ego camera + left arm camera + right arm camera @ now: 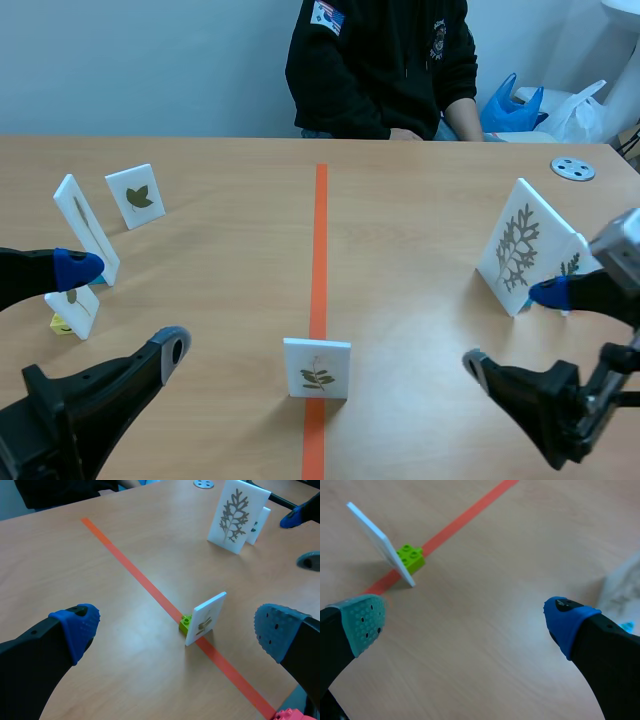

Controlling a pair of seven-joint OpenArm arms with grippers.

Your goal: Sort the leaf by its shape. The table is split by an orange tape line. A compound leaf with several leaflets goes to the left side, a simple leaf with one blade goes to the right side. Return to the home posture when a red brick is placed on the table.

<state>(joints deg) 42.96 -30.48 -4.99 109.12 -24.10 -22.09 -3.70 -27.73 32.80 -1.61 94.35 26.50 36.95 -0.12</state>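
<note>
A small white card with a several-leaflet sprig (317, 368) stands on the orange tape line (320, 230), propped by a green brick (186, 623). My left gripper (122, 312) hovers open low at the left. In the left wrist view, the card (205, 617) stands ahead of the left gripper (178, 630), between its spread fingers. My right gripper (514, 330) is open at the right, holding nothing. In the right wrist view, the card's back (380, 542) and its brick (410, 557) lie ahead of the right gripper (465, 619), toward its grey-green pad.
On the left stand a card with a broad leaf (135, 196), a tall narrow card (86, 228) and a small card on a yellow brick (72, 305). On the right stand a large fern-leaf card (519, 246) and a small card (572, 262). A grey disc (573, 168) lies far right. A person (380, 65) sits across the table.
</note>
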